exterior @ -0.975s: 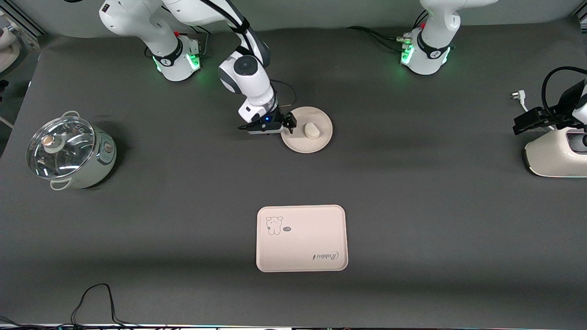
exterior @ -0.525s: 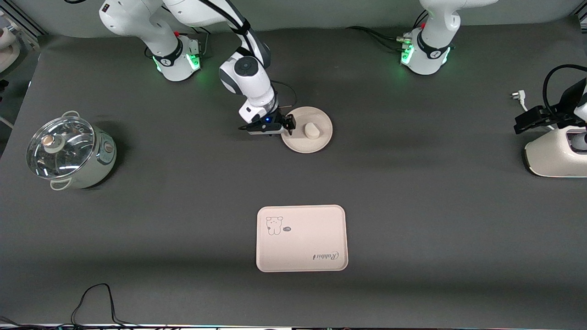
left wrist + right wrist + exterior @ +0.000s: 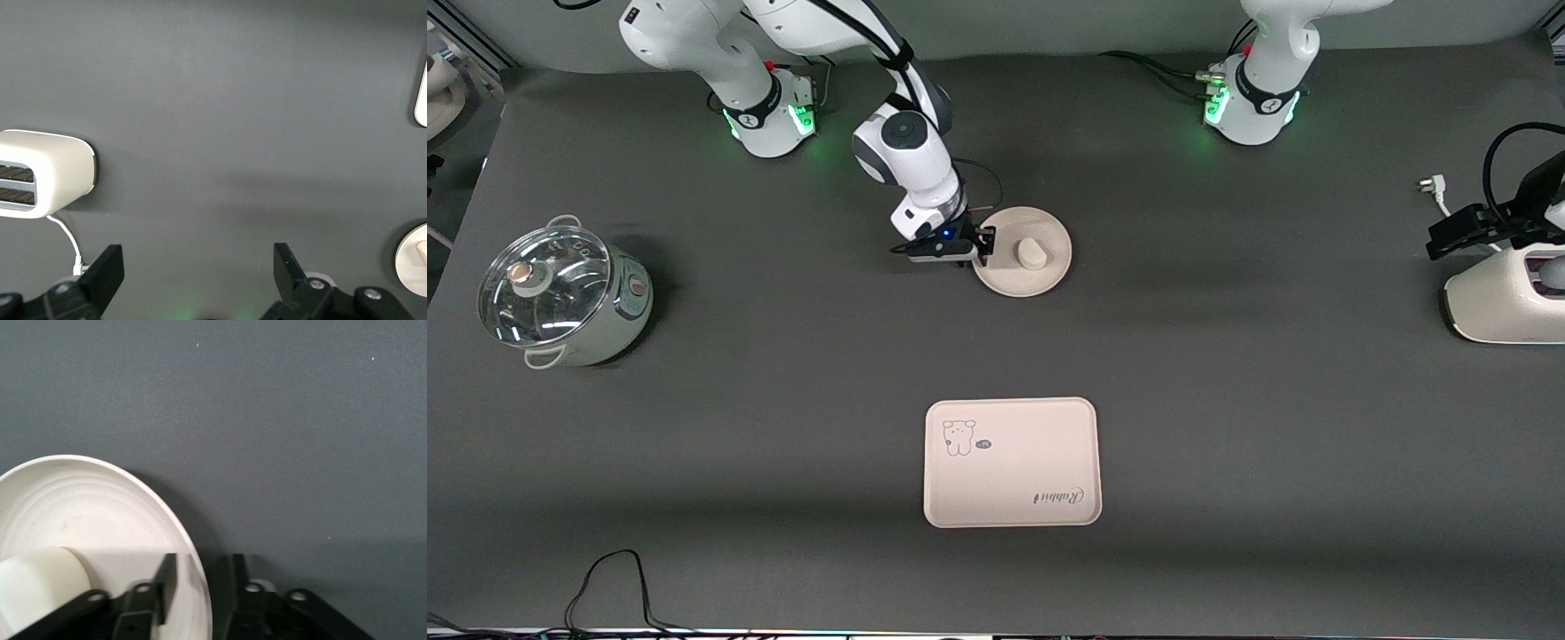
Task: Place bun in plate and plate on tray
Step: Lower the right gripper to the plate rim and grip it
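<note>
The bun (image 3: 1034, 253) lies in the round cream plate (image 3: 1040, 283), which sits on the table near the robots' bases. My right gripper (image 3: 985, 244) is low at the plate's rim on the side toward the right arm's end. In the right wrist view one finger is inside the plate (image 3: 100, 493) and the other outside, the right gripper (image 3: 197, 587) closing on the rim, with the bun (image 3: 37, 587) beside it. The tray (image 3: 1032, 444) lies nearer the front camera, with nothing on it. My left gripper (image 3: 1436, 244) waits open over the toaster, and it also shows in the left wrist view (image 3: 198, 267).
A white toaster (image 3: 1498, 302) with its plug (image 3: 1430, 185) stands at the left arm's end of the table. A lidded pot (image 3: 560, 293) stands at the right arm's end. A black cable (image 3: 605, 578) loops at the table's front edge.
My right gripper's fingers have drawn closer together around the plate's rim. The plate, bun and tray have stayed where they were. The left arm shifted only slightly.
</note>
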